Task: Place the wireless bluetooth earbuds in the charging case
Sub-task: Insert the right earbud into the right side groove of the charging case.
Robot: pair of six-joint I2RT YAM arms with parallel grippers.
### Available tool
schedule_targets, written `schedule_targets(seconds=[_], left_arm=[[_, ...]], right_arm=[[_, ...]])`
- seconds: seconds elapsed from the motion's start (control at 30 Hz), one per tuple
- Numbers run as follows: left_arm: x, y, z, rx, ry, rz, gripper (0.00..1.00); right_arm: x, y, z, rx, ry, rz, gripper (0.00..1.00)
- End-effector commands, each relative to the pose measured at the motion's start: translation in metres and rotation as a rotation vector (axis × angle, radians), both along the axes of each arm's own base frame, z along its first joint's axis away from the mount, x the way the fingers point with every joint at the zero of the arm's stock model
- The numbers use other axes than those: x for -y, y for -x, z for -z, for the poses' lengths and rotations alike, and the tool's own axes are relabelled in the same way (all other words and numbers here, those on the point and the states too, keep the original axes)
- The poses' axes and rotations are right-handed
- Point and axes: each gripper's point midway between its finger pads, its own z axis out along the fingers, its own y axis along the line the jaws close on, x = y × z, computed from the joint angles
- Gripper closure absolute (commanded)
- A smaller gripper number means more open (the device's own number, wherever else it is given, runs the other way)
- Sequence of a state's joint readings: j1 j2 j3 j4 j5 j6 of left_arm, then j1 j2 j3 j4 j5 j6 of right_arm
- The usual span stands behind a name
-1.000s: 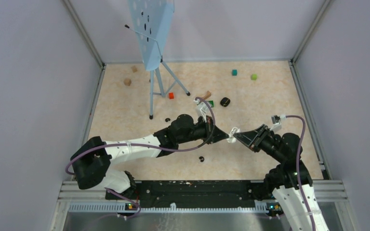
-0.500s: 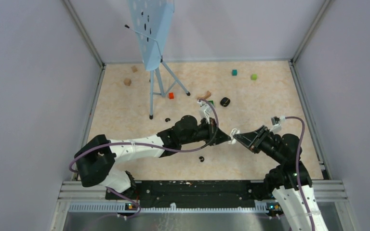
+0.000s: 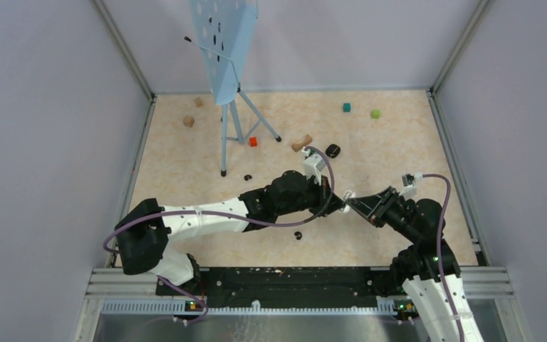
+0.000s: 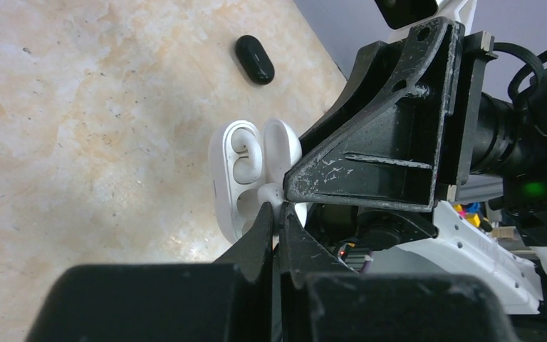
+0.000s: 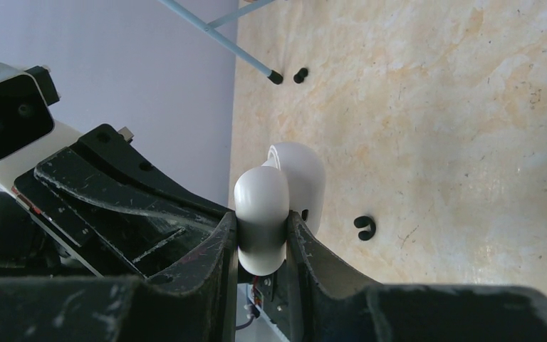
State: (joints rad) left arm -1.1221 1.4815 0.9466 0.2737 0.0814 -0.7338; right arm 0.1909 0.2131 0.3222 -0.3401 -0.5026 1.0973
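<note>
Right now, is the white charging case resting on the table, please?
No, the right pincer grips the charging case off the table.

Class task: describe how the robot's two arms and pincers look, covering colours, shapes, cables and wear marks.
The left arm and right arm both have white shells with black joints. A purple cable runs along each. The left pincer and right pincer have black, wedge-shaped fingers, scuffed with pale scratches.

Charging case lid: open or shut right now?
Open. In the left wrist view the charging case shows both halves spread apart with the inner wells exposed; the right gripper clamps it.
</note>
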Motion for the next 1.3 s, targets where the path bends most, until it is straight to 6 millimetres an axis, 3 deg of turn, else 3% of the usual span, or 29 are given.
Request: schedule_targets(seconds=[0.0, 0.37, 0.87, 1.13, 1.17, 1.23, 1.27], left_arm=[[0.006, 0.000, -0.015, 0.058, -0.005, -0.015, 1.00], [-0.006, -0.014, -0.006, 0.117, -0.106, -0.087, 1.00], [-0.002, -0.004, 0.004, 0.110, -0.112, -0.058, 1.00], [-0.003, -0.006, -0.004, 0.146, -0.113, -0.074, 1.00], [-0.004, -0.007, -0.005, 0.151, -0.115, -0.075, 0.96], [-0.004, -0.007, -0.007, 0.162, -0.122, -0.071, 0.69], [-0.003, -0.007, -0.007, 0.164, -0.126, -0.067, 0.66]], right_arm=[[-0.002, 0.000, -0.017, 0.058, -0.030, -0.012, 1.00], [-0.003, 0.000, -0.014, 0.051, -0.038, -0.015, 1.00], [-0.004, 0.001, -0.015, 0.052, -0.044, -0.021, 1.00], [-0.004, 0.001, -0.015, 0.053, -0.043, -0.020, 1.00], [-0.004, 0.001, -0.015, 0.052, -0.043, -0.020, 1.00], [-0.003, 0.000, -0.014, 0.051, -0.043, -0.018, 1.00], [-0.004, 0.000, -0.015, 0.055, -0.044, -0.020, 1.00]])
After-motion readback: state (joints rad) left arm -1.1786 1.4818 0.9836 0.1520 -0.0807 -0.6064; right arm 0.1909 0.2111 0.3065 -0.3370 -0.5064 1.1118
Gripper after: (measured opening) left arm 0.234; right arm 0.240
